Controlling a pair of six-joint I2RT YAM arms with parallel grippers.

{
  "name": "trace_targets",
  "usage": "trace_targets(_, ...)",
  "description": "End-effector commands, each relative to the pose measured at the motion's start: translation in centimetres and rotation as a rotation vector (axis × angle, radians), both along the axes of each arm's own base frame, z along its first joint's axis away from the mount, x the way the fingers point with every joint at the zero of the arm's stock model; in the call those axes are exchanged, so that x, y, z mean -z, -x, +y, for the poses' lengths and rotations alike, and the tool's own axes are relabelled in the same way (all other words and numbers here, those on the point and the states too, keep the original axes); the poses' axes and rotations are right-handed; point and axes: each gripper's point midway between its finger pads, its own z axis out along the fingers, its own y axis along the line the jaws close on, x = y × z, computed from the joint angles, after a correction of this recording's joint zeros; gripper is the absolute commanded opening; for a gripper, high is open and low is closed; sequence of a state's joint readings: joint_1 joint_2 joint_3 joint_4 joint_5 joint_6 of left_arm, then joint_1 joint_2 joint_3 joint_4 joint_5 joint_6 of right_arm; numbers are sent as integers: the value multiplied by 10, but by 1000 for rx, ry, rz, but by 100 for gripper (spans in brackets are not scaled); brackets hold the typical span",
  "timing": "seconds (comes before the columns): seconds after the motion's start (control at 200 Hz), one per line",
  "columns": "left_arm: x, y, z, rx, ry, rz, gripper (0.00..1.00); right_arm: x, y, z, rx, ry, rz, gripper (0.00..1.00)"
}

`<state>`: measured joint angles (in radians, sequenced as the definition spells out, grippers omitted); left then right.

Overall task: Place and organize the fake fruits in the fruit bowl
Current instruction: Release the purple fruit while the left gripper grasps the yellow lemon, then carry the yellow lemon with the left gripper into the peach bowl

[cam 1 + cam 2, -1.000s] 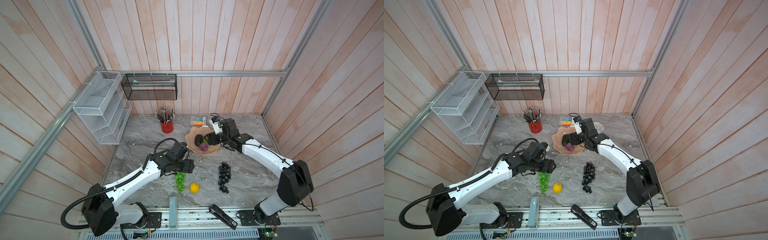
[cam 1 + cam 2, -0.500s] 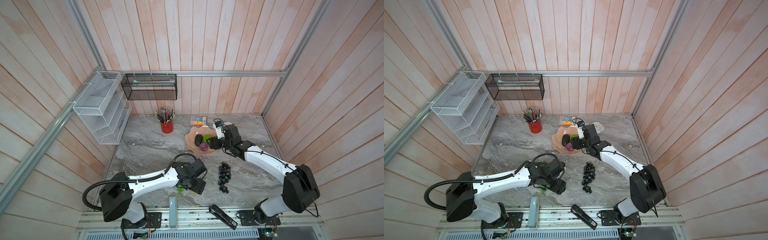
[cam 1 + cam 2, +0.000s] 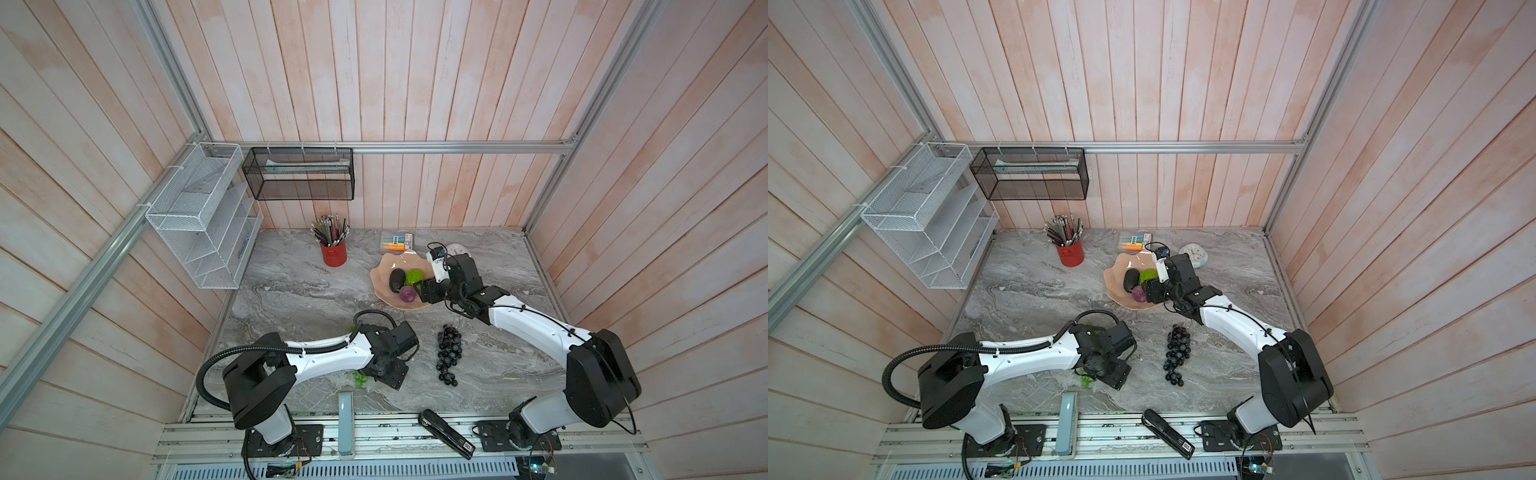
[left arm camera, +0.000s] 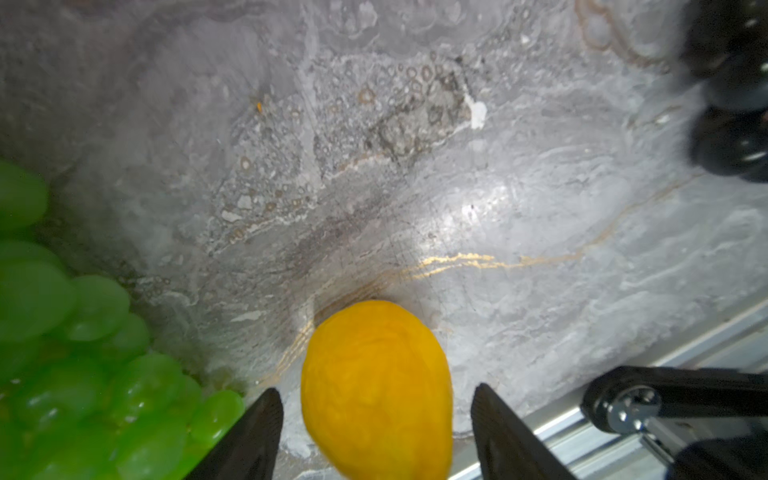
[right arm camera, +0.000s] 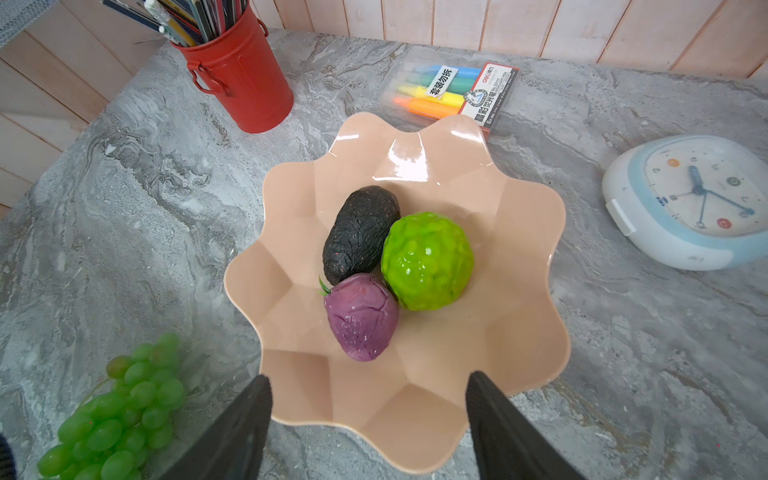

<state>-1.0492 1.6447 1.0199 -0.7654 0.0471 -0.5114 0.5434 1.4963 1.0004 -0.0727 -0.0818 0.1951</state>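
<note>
Yellow ball (image 4: 376, 390) lies between parted left jaws.

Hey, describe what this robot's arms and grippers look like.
Both arms have glossy white shells and bulky black joints. A thick black ribbed hose loops along the left arm; thin black wires run along the right arm. The left gripper and right gripper are black, each with two dark, tapered fingers.

A clear highlighter pack (image 5: 451, 89) on the tabletop carries a white sticker reading "套装勿拆". Its end card shows the brand "deli" above larger Chinese characters. The white clock (image 5: 685, 199) beside it has tiny numerals, too small to read.
</note>
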Motion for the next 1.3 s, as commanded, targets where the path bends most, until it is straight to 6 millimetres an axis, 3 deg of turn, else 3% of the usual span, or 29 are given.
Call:
trace_targets(0.0,-3,-7,-10,13,17,-27,61,-10,-1,-4,22,-13,-36,74)
trace_targets(0.26,3,0,-11,8,34,14,49,-6,-2,-8,33,2,-38,74)
trace_targets(0.455,-11,-2,-13,4,75,2,42,-8,-1,-9,33,-3,-49,74)
trace_targets(0.735,-76,-27,-14,-132,317,-86,40,-29,-5,-8,32,-37,-119,72)
trace_targets(1.045,-134,-112,35,-359,455,-229,41,-50,-6,-12,65,-74,-168,71)
trace_targets(1.155,-148,-142,40,-364,456,-272,41,-48,-5,-12,61,-73,-156,71)
trace_targets(1.295,-150,-181,46,-397,441,-306,41,-50,-3,-13,62,-73,-143,71)
